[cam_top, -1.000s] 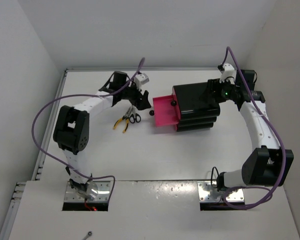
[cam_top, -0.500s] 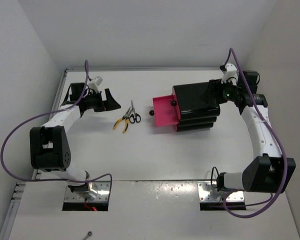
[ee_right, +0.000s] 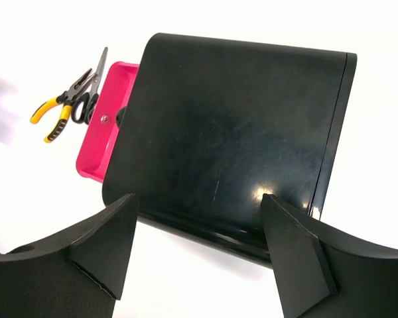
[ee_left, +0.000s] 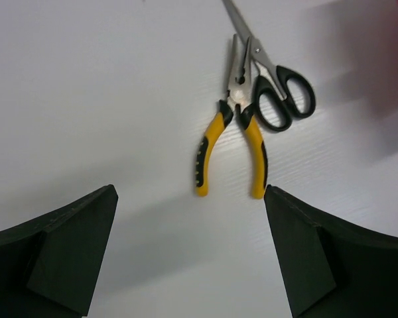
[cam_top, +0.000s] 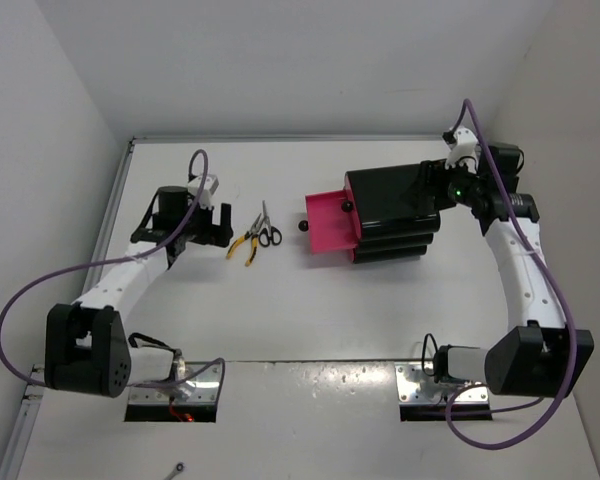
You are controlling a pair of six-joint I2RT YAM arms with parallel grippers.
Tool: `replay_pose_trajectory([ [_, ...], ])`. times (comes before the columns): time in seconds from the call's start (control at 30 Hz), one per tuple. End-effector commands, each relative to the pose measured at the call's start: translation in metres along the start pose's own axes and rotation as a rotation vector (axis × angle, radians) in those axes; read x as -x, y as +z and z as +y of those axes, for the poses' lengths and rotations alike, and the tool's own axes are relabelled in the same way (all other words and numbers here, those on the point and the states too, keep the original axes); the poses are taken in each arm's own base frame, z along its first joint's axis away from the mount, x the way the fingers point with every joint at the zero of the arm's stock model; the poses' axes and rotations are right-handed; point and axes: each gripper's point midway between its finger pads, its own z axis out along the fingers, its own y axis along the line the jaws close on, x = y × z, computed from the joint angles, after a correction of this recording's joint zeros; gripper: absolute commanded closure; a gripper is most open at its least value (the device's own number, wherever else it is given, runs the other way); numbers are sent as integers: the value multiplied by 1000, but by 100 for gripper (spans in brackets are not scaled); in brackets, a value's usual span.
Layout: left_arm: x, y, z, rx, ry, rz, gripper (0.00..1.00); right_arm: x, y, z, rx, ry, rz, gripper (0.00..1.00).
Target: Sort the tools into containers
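Note:
Yellow-handled pliers (cam_top: 243, 245) and black-handled scissors (cam_top: 266, 228) lie side by side on the white table, left of the glossy black drawer box (cam_top: 392, 210). One magenta-pink drawer (cam_top: 330, 222) stands pulled out to the left. My left gripper (cam_top: 208, 222) is open and empty, low over the table just left of the tools. In its wrist view the pliers (ee_left: 232, 142) and scissors (ee_left: 272, 86) lie ahead of the gripper (ee_left: 189, 252). My right gripper (cam_top: 427, 185) is open and empty above the box top (ee_right: 239, 132); the drawer (ee_right: 103, 126) shows beyond. The screwdriver is out of view.
White walls close in the table at the back and both sides. A purple cable loops from each arm. The right wrist view also shows the pliers (ee_right: 60, 112) and scissors (ee_right: 89, 93) past the drawer.
My left arm swung away from beside the drawer to just left of the tools. The right arm and the tools have barely moved.

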Motion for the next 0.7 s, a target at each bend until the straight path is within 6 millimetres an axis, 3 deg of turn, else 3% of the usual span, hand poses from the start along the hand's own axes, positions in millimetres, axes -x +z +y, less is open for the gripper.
replay_pose_trajectory([
  [0.0, 15, -6, 17, 107, 27, -97, 0, 13, -7, 6, 0, -37, -50, 25],
  [0.1, -5, 14, 9, 63, 89, 42, 0, 9, -6, 5, 1, -32, -43, 25],
  [0.17, -6, 17, 12, 73, 86, 65, 3, 9, -6, 5, 1, -32, -43, 25],
  [0.2, 7, 19, 11, 76, 106, 57, 9, 9, -6, 5, 1, -32, -43, 25],
  [0.33, -18, 42, 0, -1, 94, 218, 27, 9, -6, 5, 1, -32, -43, 25],
  [0.5, -38, 58, -2, -30, 70, 287, 31, 3, -5, 3, -9, -31, -26, 25],
  [0.67, -47, 66, -8, -78, 63, 334, 35, 3, -5, 3, -9, -41, -26, 25],
])
